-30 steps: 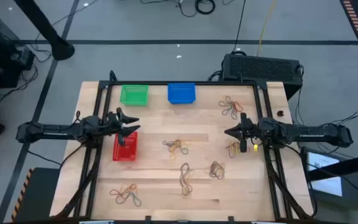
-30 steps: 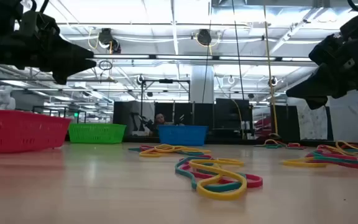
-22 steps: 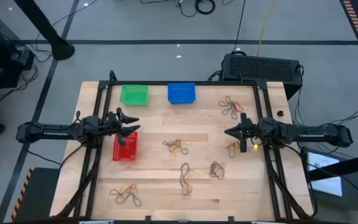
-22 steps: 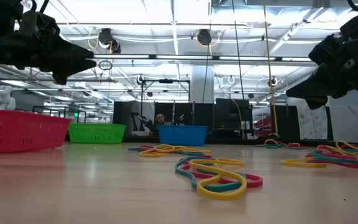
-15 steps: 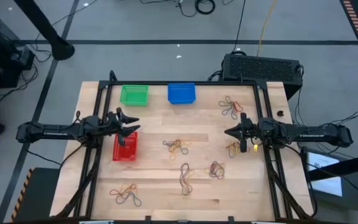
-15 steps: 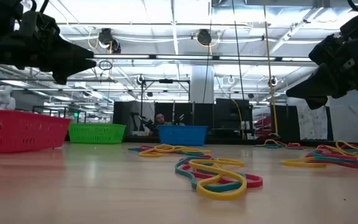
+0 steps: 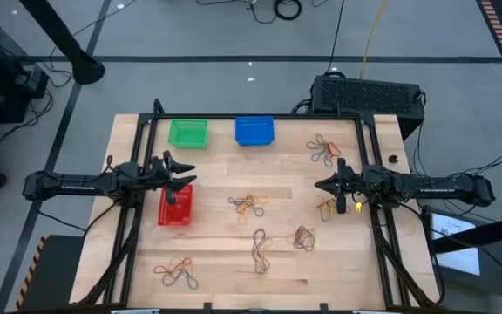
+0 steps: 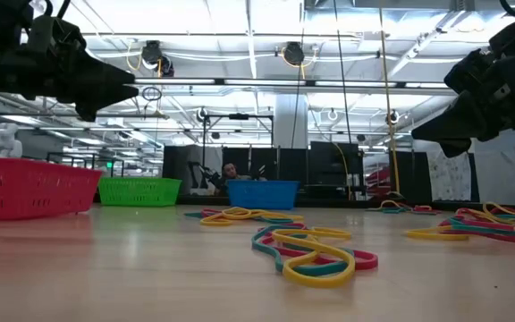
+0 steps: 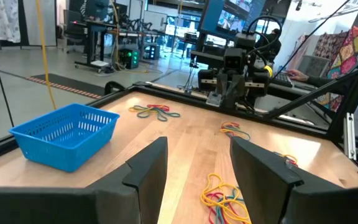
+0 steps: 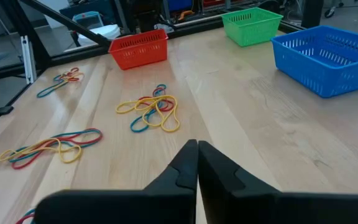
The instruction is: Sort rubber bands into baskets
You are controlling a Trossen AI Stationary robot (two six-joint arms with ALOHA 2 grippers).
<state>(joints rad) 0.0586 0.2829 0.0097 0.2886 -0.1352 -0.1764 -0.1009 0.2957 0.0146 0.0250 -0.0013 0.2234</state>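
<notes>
Several clusters of rubber bands lie on the wooden table: one at the middle (image 7: 248, 206), one at the far right (image 7: 323, 150), two near the front middle (image 7: 260, 249) (image 7: 303, 237), one at the front left (image 7: 175, 273), and one under my right gripper (image 7: 327, 208). The green basket (image 7: 187, 133) and the blue basket (image 7: 254, 130) stand at the far edge, and the red basket (image 7: 175, 206) stands at the left. My left gripper (image 7: 188, 175) hovers open above the red basket's far end. My right gripper (image 7: 319, 185) hovers shut at the right, above the table.
A black box (image 7: 369, 93) stands beyond the table's far right corner. Black frame rails run along the left (image 7: 135, 218) and right (image 7: 377, 227) sides of the table. Bare wood lies between the clusters.
</notes>
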